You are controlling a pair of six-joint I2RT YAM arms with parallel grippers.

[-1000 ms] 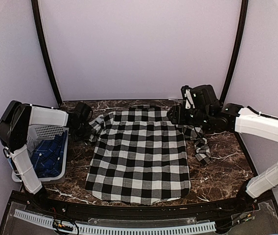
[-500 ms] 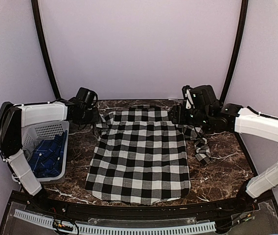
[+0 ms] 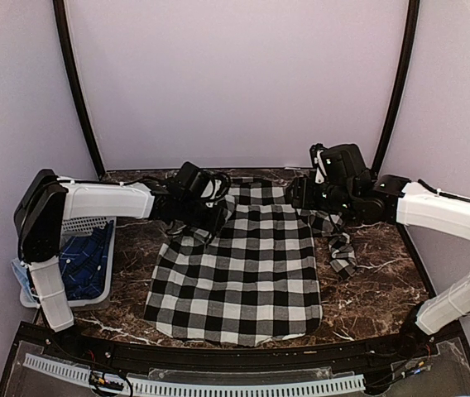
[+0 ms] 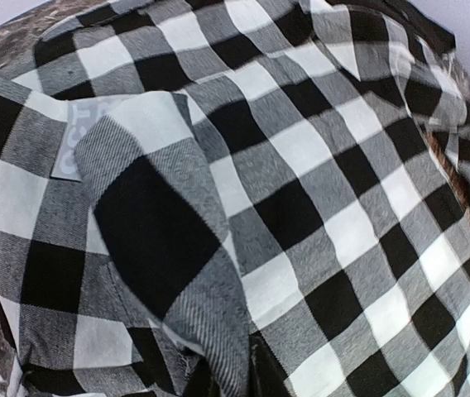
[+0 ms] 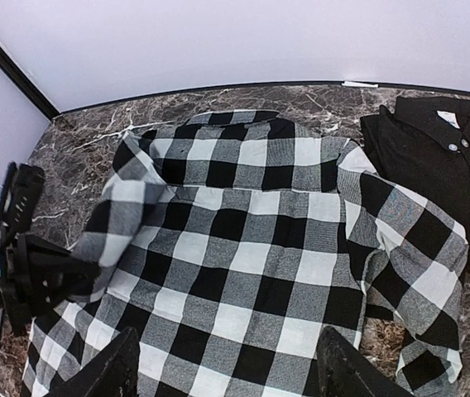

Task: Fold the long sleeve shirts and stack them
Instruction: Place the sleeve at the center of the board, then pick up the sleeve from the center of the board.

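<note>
Garments are numbering four: one checked shirt (image 3: pixel 243 273) is lying flat in the middle of the marble table (image 3: pixel 376 273), one black shirt (image 5: pixel 434 157) is sitting folded at its 2 o'clock, and two blue garments are resting in the single white basket (image 3: pixel 74 222) at 9 o'clock. Left gripper (image 3: pixel 210 213) is pinching the checked shirt's 9 o'clock sleeve (image 5: pixel 123 207), holding it over the shirt's body. Right gripper (image 5: pixel 231 368) is hovering over the 3 o'clock shoulder, fingers spread, gripping nothing.
</note>
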